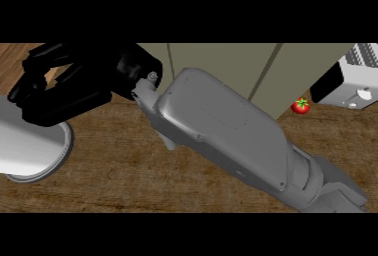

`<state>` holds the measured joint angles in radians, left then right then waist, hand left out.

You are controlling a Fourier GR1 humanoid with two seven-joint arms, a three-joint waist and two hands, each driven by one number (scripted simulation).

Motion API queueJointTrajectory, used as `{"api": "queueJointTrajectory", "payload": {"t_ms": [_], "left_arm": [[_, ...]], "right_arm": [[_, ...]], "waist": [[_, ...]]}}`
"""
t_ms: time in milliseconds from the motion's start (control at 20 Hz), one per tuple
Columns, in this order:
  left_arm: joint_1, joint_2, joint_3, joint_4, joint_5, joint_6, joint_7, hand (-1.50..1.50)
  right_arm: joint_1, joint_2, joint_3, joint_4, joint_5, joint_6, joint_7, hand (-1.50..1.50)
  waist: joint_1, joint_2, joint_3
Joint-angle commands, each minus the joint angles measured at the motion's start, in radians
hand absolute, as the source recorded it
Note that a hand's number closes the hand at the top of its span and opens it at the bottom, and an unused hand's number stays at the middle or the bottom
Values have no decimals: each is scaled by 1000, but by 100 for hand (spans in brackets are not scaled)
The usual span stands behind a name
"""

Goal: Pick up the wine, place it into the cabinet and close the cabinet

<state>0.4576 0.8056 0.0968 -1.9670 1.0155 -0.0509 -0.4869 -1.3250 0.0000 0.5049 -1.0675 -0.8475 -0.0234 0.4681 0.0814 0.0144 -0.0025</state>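
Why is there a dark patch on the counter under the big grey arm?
Head view: the arm blocks the light, so its shadow falls on the counter beneath; the tomato sits bright and unshaded.

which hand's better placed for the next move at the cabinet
Probably right. The right hand is up by the cabinet doors at the view's upper left. The left hand is not in view.

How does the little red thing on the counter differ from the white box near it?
The tomato is small, round and red with a green top; the toaster is far bigger, boxy and white, with dark slots. The tomato shows whole; the toaster is cut off by the view's edge. Both sit at the counter's right end.
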Motion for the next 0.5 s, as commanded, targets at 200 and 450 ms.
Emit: {"api": "queueJointTrajectory", "payload": {"t_ms": [200, 450], "left_arm": [[-3, 6, 68, 11, 20, -9, 29, -150], [21, -1, 65, 4, 11, -32, 31, -150]], "right_arm": [[-1, -40, -86, 301, 120, 70, -258, 150], [9, -101, -108, 342, 124, 71, -290, 150]], "waist": [[-31, 2, 1], [-34, 5, 1]]}}
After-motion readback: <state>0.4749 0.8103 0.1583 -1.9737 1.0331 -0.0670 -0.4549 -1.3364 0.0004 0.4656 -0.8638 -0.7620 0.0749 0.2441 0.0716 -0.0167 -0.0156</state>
